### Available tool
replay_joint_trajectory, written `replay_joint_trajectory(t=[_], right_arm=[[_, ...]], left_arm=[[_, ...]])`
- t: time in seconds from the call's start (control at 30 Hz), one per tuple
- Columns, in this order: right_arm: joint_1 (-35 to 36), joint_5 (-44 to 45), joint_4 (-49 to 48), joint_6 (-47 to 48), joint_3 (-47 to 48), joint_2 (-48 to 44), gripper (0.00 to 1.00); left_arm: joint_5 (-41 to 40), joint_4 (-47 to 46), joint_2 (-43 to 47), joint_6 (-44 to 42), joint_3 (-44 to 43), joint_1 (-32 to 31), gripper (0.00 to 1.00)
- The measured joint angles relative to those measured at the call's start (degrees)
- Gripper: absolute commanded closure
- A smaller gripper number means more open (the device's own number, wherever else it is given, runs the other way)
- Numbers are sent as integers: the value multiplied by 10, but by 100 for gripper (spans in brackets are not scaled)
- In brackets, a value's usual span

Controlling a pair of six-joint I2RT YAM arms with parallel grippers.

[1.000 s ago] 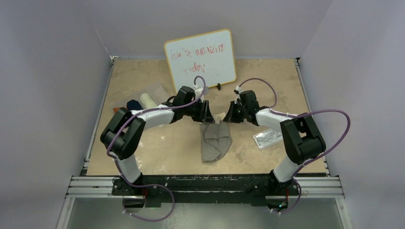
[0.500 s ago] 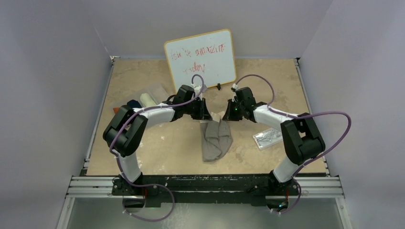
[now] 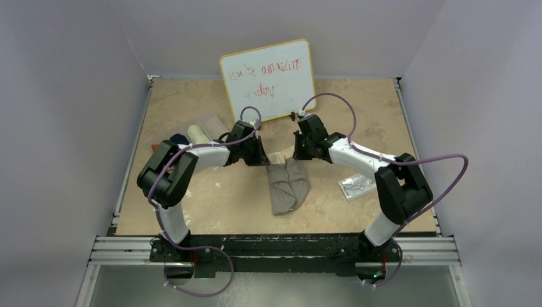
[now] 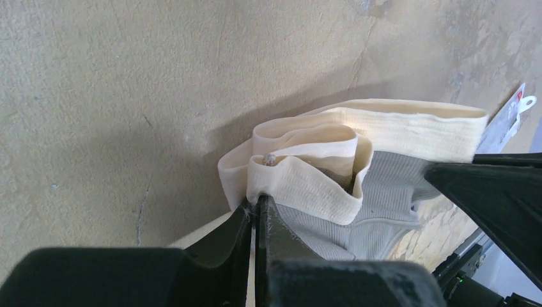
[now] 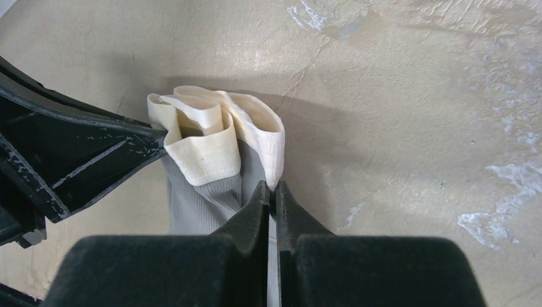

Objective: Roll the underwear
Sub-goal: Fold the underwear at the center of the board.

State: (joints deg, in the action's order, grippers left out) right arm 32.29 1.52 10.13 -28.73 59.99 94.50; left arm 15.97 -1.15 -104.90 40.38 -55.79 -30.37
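Note:
The grey underwear (image 3: pixel 286 187) with a beige waistband (image 3: pixel 277 157) lies mid-table, its waistband end raised and bunched between my grippers. My left gripper (image 3: pixel 264 158) is shut on the waistband's left side; in the left wrist view the waistband (image 4: pixel 332 150) curls just past my gripper (image 4: pixel 261 203). My right gripper (image 3: pixel 295 153) is shut on the waistband's right side; in the right wrist view my gripper (image 5: pixel 273 189) pinches the waistband (image 5: pixel 217 137) over the grey cloth (image 5: pixel 201 201). A navy roll (image 3: pixel 177 140), an orange piece (image 3: pixel 158 146) and a cream roll (image 3: pixel 199 133) sit at the left.
A whiteboard (image 3: pixel 268 80) with red writing leans at the back wall. A white printed card (image 3: pixel 358 185) lies at the right, under the right arm. A clear plastic sheet (image 3: pixel 208 121) lies by the rolls at the left.
The left gripper has come down and shut on the waistband end of the grey underwear and the right has risen a little, bunching it between them.

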Motion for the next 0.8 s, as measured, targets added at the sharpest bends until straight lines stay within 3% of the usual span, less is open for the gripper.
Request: replay_joint_trajectory(t=[0.4,0.8], right_arm=[[72,68,63,-2,82,3,99],[121,66,81,-2,142,101,97]], left_arm=[[-8,-3,0,12,3,0,100],[-15,-3,0,18,3,0,100]])
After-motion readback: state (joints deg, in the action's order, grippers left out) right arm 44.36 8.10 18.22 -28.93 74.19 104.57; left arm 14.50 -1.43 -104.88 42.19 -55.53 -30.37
